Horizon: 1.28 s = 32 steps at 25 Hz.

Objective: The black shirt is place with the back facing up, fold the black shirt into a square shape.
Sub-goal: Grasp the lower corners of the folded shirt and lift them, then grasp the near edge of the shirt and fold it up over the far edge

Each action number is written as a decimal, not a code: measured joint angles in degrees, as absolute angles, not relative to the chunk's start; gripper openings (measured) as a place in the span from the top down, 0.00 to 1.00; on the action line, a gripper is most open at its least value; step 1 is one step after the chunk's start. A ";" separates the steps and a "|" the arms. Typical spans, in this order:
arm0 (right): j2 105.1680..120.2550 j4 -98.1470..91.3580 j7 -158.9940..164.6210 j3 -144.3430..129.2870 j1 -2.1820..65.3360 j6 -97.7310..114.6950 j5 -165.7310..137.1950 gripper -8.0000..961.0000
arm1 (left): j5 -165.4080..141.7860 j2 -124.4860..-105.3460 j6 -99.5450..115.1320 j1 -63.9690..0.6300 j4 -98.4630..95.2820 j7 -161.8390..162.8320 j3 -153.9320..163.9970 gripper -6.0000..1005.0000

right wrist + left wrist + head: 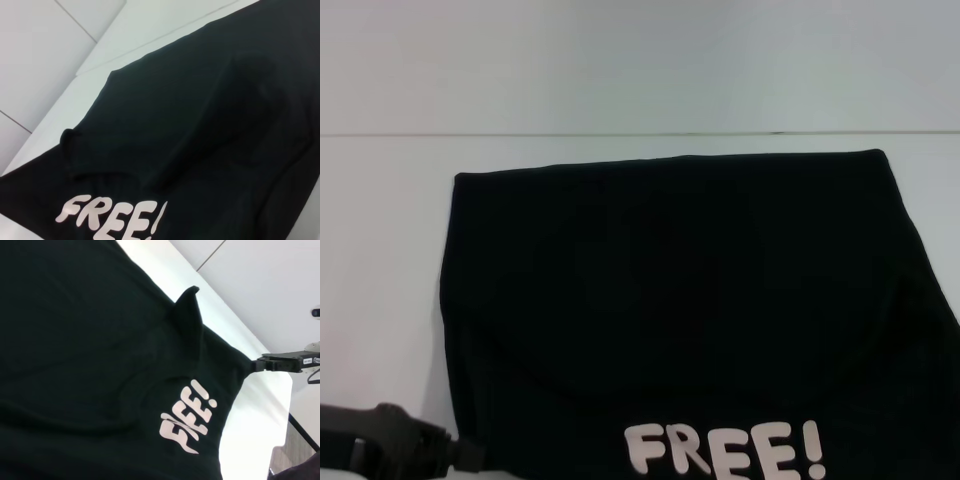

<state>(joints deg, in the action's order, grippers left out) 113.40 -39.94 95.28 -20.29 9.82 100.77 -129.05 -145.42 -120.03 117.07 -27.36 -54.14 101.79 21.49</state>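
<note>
Black shirt (670, 300) on white table (380, 250), left gripper (470, 455) at near-left corner.

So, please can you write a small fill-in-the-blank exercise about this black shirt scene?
1. The large black soft-cloth short-sleeved T-shirt carries the cream printed word ____.
2. In the head view, the left gripper meets the shirt's near ____ corner.
3. The shirt lies on a ____ table.
4. In the left wrist view, the right gripper grips the shirt's ____.

Missing words: FREE!; left; white; edge
</note>
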 joint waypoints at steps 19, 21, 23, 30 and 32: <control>115.24 -40.01 93.11 -14.55 9.48 105.13 -130.70 0.99 | -146.26 -118.93 117.29 -30.57 -52.91 103.18 21.55 0.93; 114.39 -40.00 93.41 -12.70 11.95 105.22 -130.53 0.99 | -145.51 -118.49 116.66 -31.73 -52.45 103.70 21.46 0.93; 114.00 -39.99 93.64 -11.96 13.03 105.23 -130.55 0.99 | -144.13 -117.70 114.23 -33.85 -51.30 104.96 21.42 0.93; 110.93 -39.70 96.78 -9.23 23.61 99.86 -130.59 0.99 | -141.96 -114.87 96.69 -42.46 -43.16 108.21 21.44 0.92; 110.41 -39.46 98.01 -9.56 27.20 95.77 -130.69 0.99 | -141.61 -114.61 89.54 -44.59 -40.52 108.91 21.69 0.92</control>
<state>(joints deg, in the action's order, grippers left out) 110.41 -39.46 98.01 -9.56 27.20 95.77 -130.69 -141.61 -114.61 89.54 -44.59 -40.52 108.91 21.69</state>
